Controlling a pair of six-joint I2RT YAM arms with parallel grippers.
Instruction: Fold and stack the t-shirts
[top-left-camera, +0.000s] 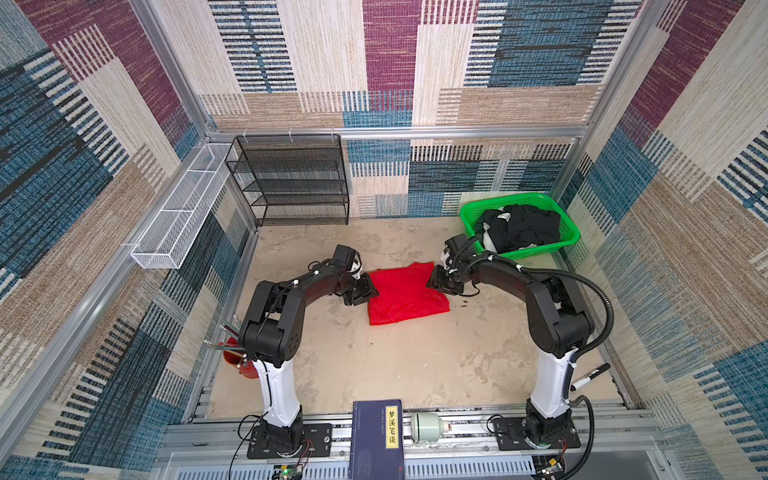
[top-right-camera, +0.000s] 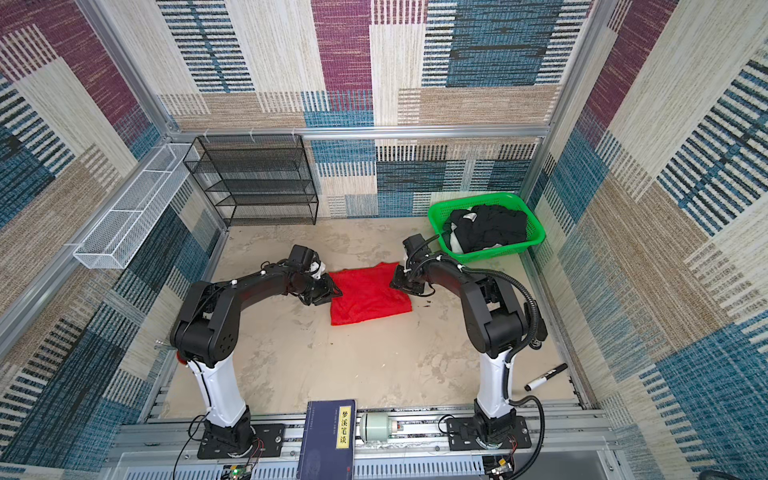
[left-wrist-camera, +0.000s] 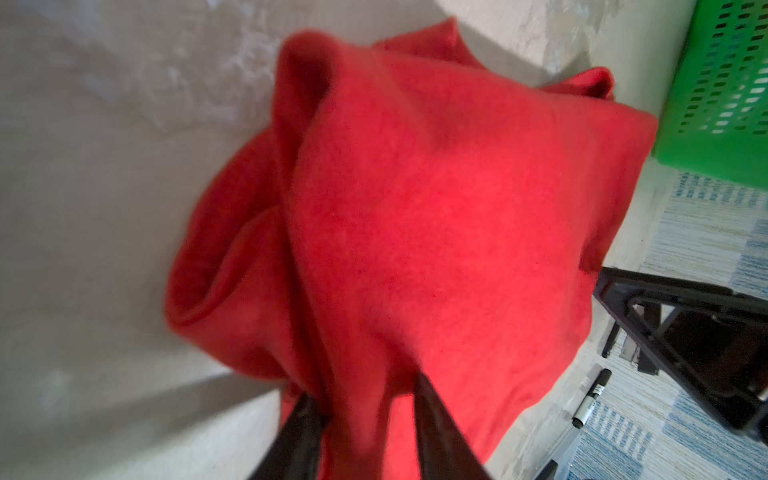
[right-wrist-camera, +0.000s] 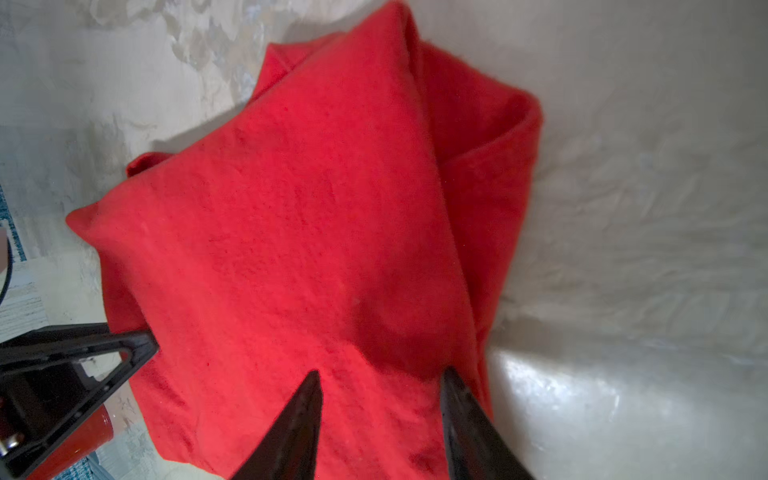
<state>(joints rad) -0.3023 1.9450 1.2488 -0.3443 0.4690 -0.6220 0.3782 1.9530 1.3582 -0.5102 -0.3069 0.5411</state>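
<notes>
A bright red t-shirt (top-left-camera: 407, 295) (top-right-camera: 370, 296) lies folded into a rough rectangle on the middle of the table. My left gripper (top-left-camera: 372, 291) (top-right-camera: 337, 291) is at its left edge. In the left wrist view that gripper (left-wrist-camera: 363, 390) is open around a raised ridge of the red t-shirt (left-wrist-camera: 436, 208). My right gripper (top-left-camera: 432, 281) (top-right-camera: 395, 281) is at the shirt's far right corner. Seen from its own wrist, the right gripper (right-wrist-camera: 382, 374) is open, fingers apart over flat red cloth (right-wrist-camera: 311, 228). Black t-shirts (top-left-camera: 519, 228) (top-right-camera: 486, 228) with some white lie heaped in the green basket (top-left-camera: 469, 216) (top-right-camera: 436, 216).
A black wire rack (top-left-camera: 291, 178) stands at the back left and a white wire tray (top-left-camera: 178, 220) hangs on the left wall. A red cup of pencils (top-left-camera: 237, 353) sits behind the left arm. A marker (top-left-camera: 590, 376) lies front right, and a book (top-left-camera: 376, 436) and a pale cylinder (top-left-camera: 428, 428) lie on the front rail.
</notes>
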